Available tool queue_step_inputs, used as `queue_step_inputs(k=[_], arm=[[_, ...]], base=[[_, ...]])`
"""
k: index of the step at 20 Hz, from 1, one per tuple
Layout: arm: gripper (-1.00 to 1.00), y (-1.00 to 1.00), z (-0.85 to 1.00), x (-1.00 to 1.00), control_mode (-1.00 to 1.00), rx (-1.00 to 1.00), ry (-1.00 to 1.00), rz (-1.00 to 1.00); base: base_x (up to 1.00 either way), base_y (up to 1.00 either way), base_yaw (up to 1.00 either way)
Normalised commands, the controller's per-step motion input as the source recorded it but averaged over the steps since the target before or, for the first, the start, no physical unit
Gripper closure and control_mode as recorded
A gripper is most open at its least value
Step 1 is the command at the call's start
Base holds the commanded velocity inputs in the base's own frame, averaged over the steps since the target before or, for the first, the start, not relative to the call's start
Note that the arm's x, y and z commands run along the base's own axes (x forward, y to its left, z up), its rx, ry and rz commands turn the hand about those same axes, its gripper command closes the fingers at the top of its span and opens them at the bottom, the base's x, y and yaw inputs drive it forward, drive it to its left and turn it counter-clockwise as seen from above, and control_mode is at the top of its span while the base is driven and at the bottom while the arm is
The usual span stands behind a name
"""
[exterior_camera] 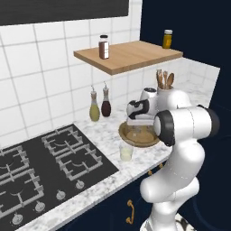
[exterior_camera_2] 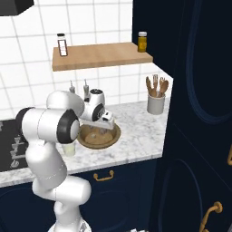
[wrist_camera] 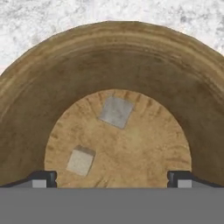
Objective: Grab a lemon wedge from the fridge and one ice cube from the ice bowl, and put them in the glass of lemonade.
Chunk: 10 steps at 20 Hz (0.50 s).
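Ice bowl (exterior_camera: 140,136), brown wood, sits on the marble counter (exterior_camera_2: 140,136) with the bent white arm's gripper (wrist_camera: 112,177) poised above its hollow, fingers spread wide and holding nothing; glass of lemonade (exterior_camera: 126,152) stands just beside the bowl; hand view reveals two pale ice cubes (wrist_camera: 116,111) on the bowl's floor.

Matt, grainy wooden ice bowl (wrist_camera: 109,48) (cubes (wrist_camera: 116,111) perhaps frosted) on speckled marble counter (wrist_camera: 39,17).

Even, shadowless, slightly soft rendering
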Motion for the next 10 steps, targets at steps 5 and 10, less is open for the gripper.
queue_step_inputs(k=[5,10], arm=[[-1.00,0.07,-0.54,0.15,-1.00,0.00,0.03,-0.03],[-1.00,0.00,-0.36,0.00,-1.00,0.00,0.05,-0.01]], base=[[0.00,0.00,0.00],[0.00,0.00,0.00]])
